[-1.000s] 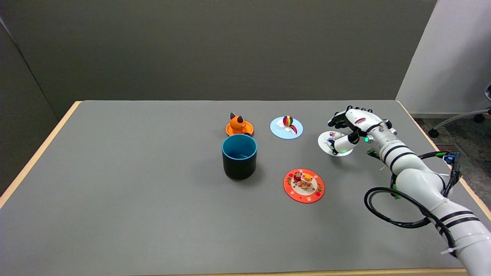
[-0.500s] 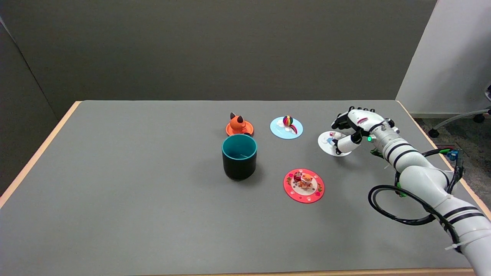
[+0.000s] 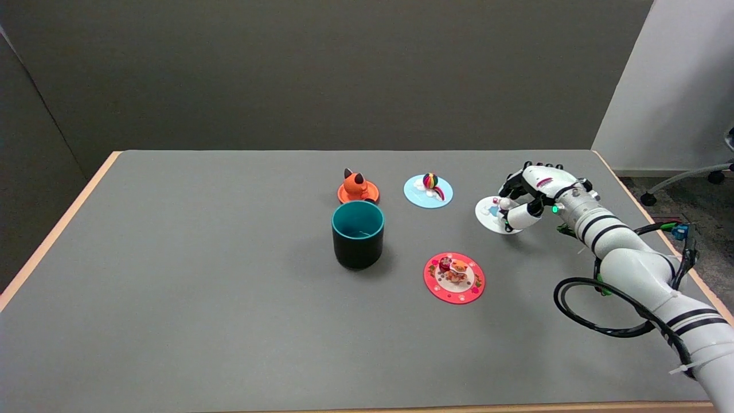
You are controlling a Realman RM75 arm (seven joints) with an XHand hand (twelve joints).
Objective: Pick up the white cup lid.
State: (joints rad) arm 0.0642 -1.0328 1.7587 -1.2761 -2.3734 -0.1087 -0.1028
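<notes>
At table's right, robot hand [image 3: 530, 195] open at white cup lid's knob, lid's right half hidden.

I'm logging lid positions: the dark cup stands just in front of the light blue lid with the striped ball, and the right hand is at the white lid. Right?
One detail is off. In the head view the dark cup stands just in front of the orange cat lid, not the light blue lid, which lies to its right. The right hand is indeed at the white cup lid.
</notes>
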